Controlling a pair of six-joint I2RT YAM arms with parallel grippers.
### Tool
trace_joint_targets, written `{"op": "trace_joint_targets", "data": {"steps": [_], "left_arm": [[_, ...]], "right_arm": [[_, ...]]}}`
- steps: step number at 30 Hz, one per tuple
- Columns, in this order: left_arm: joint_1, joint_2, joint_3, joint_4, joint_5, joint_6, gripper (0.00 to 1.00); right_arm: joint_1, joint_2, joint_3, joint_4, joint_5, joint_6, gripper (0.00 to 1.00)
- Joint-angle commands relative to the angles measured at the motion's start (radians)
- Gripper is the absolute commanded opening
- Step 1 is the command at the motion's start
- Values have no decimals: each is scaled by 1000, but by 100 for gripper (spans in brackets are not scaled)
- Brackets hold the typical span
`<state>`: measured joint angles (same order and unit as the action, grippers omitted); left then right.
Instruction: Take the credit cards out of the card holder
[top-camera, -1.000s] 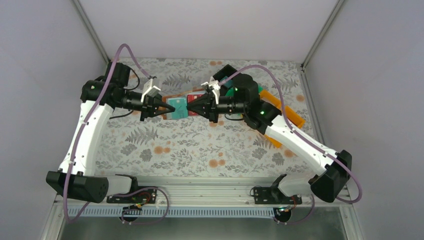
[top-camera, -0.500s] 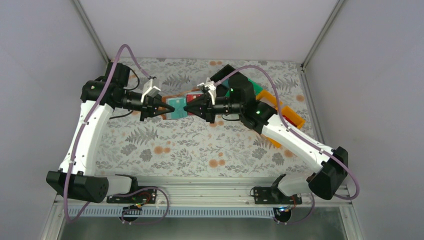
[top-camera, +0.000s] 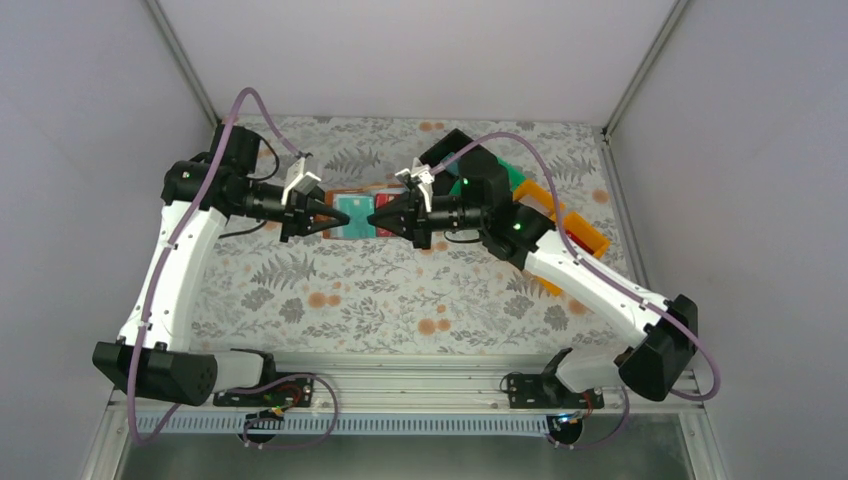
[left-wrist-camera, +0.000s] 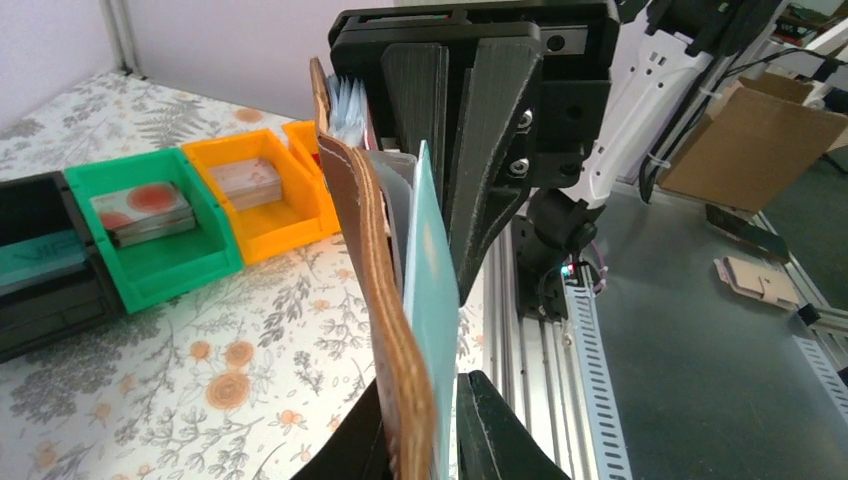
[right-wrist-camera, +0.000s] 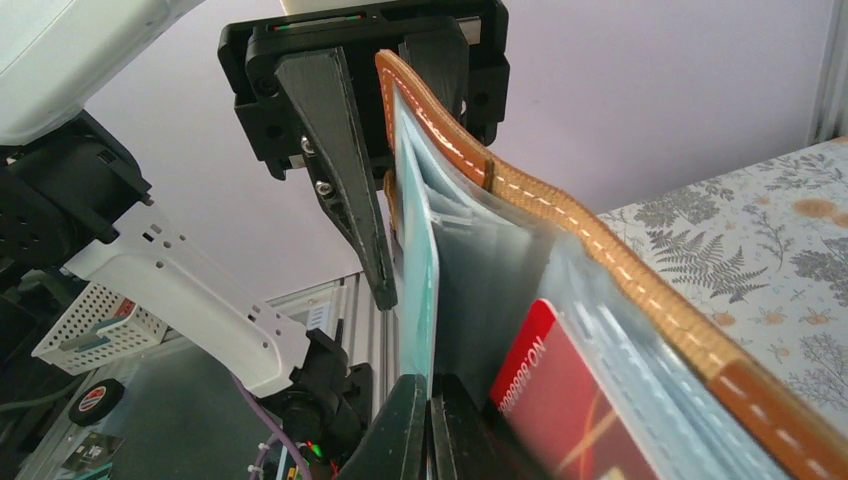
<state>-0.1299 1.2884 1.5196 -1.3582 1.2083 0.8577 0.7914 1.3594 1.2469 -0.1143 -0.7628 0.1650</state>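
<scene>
The brown card holder (top-camera: 345, 193) hangs open above the table between my two grippers. In the left wrist view its leather spine (left-wrist-camera: 385, 330) stands on edge, with my left gripper (left-wrist-camera: 425, 400) opening around it from below. A teal credit card (left-wrist-camera: 432, 270) sticks out of the pale inner pockets. My right gripper (right-wrist-camera: 432, 385) is shut on that teal card's (right-wrist-camera: 418, 270) edge. A red credit card (right-wrist-camera: 555, 400) sits in a clear pocket beside it. From above, the teal card (top-camera: 352, 215) lies between the left gripper (top-camera: 328, 214) and the right gripper (top-camera: 373, 217).
Four bins stand in a row at the back right: black (left-wrist-camera: 40, 270), green (left-wrist-camera: 150, 230) and two orange (left-wrist-camera: 265, 190), each with flat items inside. The right arm's elbow passes over the orange bins (top-camera: 575, 228). The metal rail (left-wrist-camera: 590, 360) runs along the table's near edge.
My right gripper has moved a little to the left, onto the teal card, and closed on its edge. The left arm and the card holder have stayed in place.
</scene>
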Motion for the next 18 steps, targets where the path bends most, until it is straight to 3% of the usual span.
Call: {"op": "trace_joint_targets", "data": {"steps": [1, 8, 13, 18], "left_arm": [[-14, -8, -16, 14, 84, 33, 15], [-14, -2, -12, 1, 99, 43, 15], [-14, -5, -8, 1, 99, 41, 3], [-13, -4, -5, 4, 98, 37, 2]], "right_arm": [[-8, -67, -34, 41, 38, 8, 4], [-27, -98, -28, -3, 63, -3, 4], [-34, -111, -18, -39, 73, -16, 4], [-44, -115, -10, -75, 91, -27, 4]]}}
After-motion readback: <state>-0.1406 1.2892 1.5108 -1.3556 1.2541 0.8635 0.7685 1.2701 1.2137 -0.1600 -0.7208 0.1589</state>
